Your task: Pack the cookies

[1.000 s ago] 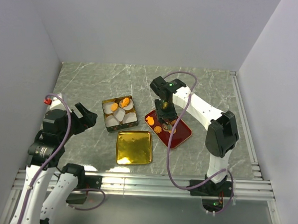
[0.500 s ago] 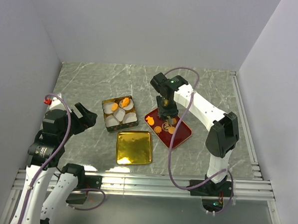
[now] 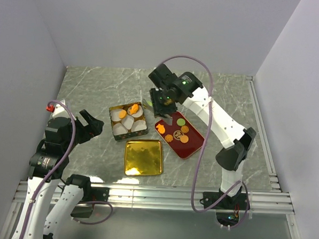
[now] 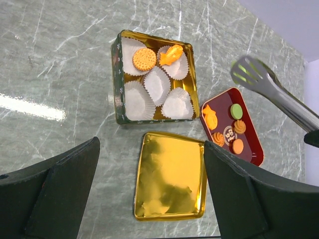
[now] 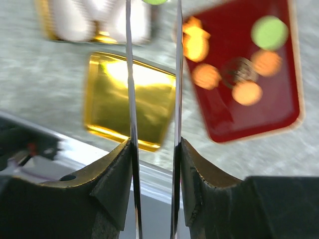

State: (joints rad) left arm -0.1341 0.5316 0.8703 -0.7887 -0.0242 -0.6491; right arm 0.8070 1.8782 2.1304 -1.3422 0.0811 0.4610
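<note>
Nearest you, toward the near-left corner of the worktop (image 3: 97,89), your left end effector (image 3: 94,121) hangs released, its fingers spread wide with nothing between them. Close to the near edge, about midway along it, the gold lid (image 3: 144,157) lies flat. Just beyond it to the right sits the red tray (image 3: 194,145). It carries five cookies (image 3: 169,137): an irregular orange one, a green one and three round orange ones. Left of the tray, the open tin (image 4: 115,84) holds white paper cups (image 4: 137,97), and two more orange cookies rest in the far cups. Farthest from you, your right end effector (image 3: 163,98) is clenched on metal tongs (image 4: 279,97). Their tips pinch a green cookie (image 5: 155,1) near the tin's far right corner.
</note>
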